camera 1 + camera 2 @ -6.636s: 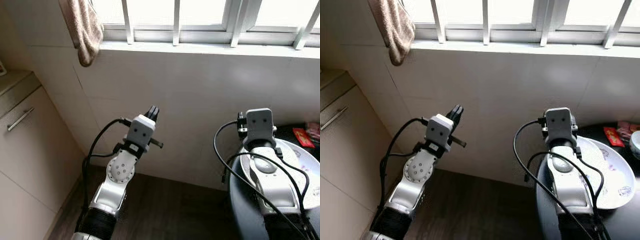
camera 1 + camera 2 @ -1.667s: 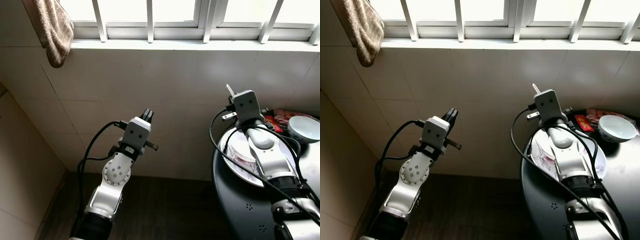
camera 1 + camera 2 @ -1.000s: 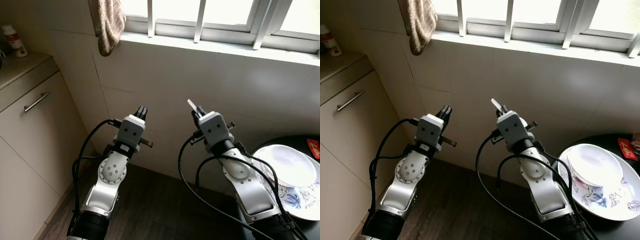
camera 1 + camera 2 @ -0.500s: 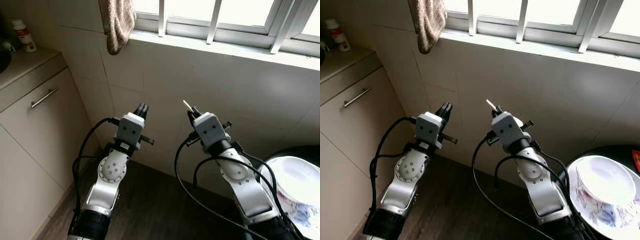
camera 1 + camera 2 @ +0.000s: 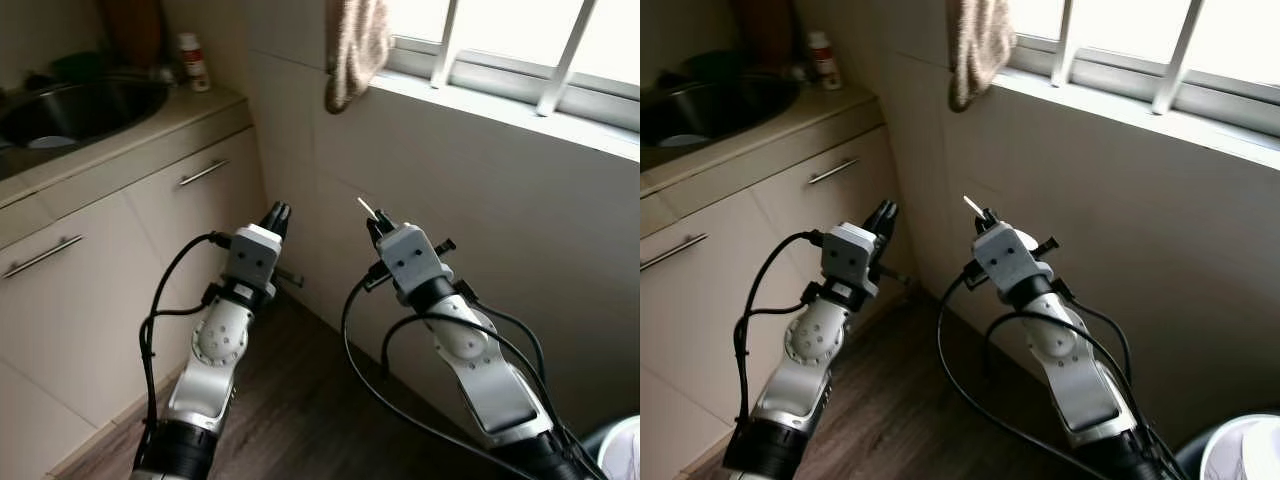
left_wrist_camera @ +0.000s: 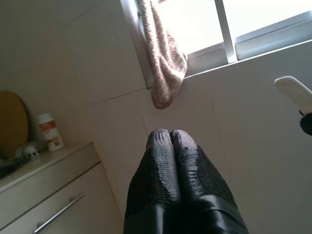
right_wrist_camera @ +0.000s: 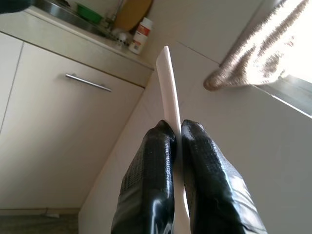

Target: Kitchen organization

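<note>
My right gripper (image 5: 378, 222) is raised in front of the tiled wall, shut on a thin white utensil (image 5: 366, 208) that sticks up past its fingertips. In the right wrist view the flat white utensil (image 7: 168, 92) is pinched between the two black fingers (image 7: 151, 161). My left gripper (image 5: 276, 212) is raised beside it, to its left, shut with nothing in it; its closed fingers (image 6: 168, 161) point at the wall below the window. The utensil's white tip (image 6: 292, 92) also shows in the left wrist view.
A steel sink (image 5: 70, 105) sits in a beige counter at the left, with a small bottle (image 5: 190, 62) at its corner and cabinet handles (image 5: 205, 172) below. A brown towel (image 5: 355, 45) hangs from the window sill. A white plate's rim (image 5: 1245, 450) shows at the bottom right. Dark wood floor lies below.
The camera has swung left: the sink counter has come into view and the plate has slid off to the right. Both grippers have moved; the right now holds the utensil.
</note>
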Available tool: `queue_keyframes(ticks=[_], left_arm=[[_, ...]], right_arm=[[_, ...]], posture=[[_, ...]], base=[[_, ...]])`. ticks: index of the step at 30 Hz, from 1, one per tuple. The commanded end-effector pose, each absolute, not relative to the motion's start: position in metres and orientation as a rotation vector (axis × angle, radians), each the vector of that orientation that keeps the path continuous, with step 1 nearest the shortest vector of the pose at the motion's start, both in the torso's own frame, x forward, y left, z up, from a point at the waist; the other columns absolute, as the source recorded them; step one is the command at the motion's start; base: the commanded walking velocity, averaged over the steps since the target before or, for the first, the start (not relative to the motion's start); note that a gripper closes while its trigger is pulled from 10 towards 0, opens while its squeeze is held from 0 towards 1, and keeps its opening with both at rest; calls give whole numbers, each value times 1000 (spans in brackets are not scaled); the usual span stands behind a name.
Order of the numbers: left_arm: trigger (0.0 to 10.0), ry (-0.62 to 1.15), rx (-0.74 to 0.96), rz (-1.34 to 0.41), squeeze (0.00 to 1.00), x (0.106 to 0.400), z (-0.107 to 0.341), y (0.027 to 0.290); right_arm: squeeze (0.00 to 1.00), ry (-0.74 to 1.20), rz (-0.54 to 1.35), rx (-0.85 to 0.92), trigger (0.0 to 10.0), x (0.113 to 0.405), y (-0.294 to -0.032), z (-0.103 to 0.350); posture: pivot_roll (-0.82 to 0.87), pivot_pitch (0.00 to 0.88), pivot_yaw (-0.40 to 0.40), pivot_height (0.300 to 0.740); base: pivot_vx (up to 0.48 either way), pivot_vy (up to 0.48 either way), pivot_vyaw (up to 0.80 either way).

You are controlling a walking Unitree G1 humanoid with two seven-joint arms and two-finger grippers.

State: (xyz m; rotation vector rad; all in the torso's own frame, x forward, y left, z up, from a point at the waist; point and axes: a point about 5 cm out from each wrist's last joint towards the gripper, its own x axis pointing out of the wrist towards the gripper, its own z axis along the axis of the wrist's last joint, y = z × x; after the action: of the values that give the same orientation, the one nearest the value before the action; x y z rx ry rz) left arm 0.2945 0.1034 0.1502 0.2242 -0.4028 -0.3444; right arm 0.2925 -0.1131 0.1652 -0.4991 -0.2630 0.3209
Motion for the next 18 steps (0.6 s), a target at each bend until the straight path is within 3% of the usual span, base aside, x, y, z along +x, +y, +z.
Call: queue_keyframes(ticks=[1, 6, 7, 8, 9, 10, 18], left_arm=[[10000, -412, 238, -334, 0, 295, 153, 109], [10000, -413, 234, -333, 0, 296, 153, 109], [10000, -414, 233, -333, 0, 296, 154, 110], [10000, -414, 232, -333, 0, 296, 154, 110], [10000, -414, 231, -333, 0, 296, 154, 110], [10000, -414, 230, -333, 0, 296, 154, 109], [10000, -415, 227, -332, 0, 296, 154, 110]], right_arm=[[0, -277, 328, -492, 0, 293, -109, 168], [0, -274, 331, -415, 0, 296, -110, 171], [0, -276, 328, -412, 1020, 297, -110, 172], [0, -277, 323, -411, 3412, 298, -110, 173], [0, -274, 318, -408, 8745, 299, -111, 173], [0, -269, 314, -406, 10000, 300, -111, 174], [0, -252, 309, -378, 10000, 303, -111, 173]], posture=[[-84, 0, -21, 740], [-81, 0, -24, 740], [-80, 0, -24, 740], [-80, 0, -24, 740], [-80, 0, -24, 740], [-79, 0, -25, 740], [-78, 0, -26, 740]], base=[[0, 0, 800], [0, 0, 800], [0, 0, 0], [244, 0, 0], [255, 0, 0], [262, 0, 0], [273, 0, 0]])
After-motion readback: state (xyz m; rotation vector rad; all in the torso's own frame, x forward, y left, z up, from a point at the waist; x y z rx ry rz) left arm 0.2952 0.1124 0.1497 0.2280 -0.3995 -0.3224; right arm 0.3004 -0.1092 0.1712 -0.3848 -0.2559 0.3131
